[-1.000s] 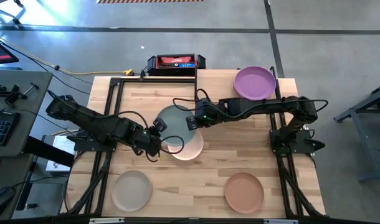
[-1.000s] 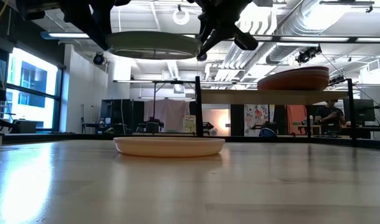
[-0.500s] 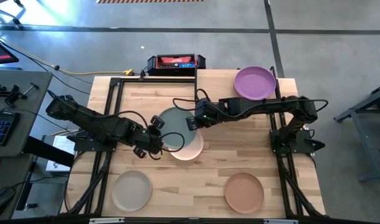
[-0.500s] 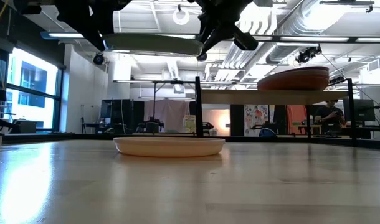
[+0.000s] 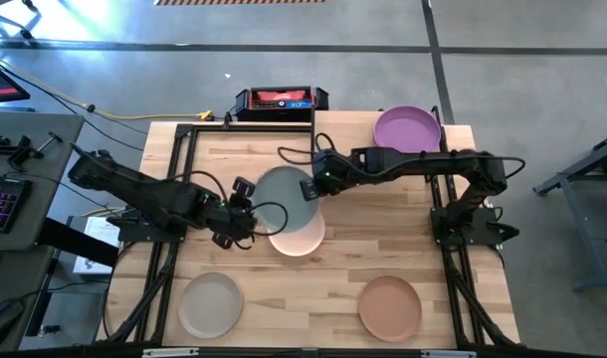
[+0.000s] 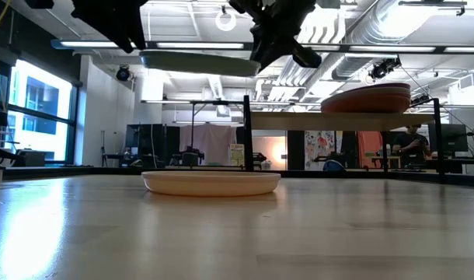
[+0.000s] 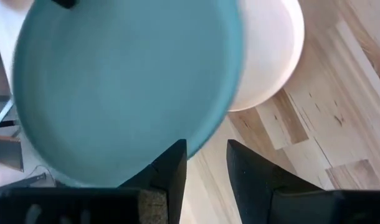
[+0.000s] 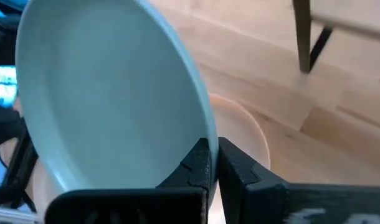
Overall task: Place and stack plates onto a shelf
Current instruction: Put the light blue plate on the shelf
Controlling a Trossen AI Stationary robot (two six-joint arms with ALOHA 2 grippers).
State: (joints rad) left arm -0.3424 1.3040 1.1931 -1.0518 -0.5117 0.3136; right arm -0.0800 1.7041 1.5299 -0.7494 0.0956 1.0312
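One teal plate (image 5: 283,199) now freed by left end effector (image 5: 246,209)

Teal plate (image 5: 282,199) aloft, tilted, over cream plate (image 5: 302,237)

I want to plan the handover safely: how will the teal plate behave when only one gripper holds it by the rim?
The teal plate probably stays stiff: it keeps its round shape though only the right gripper pinches its rim. It seems light, since that edge pinch carries it. It already tilts in the low view, so the matte rim may pivot or slip.
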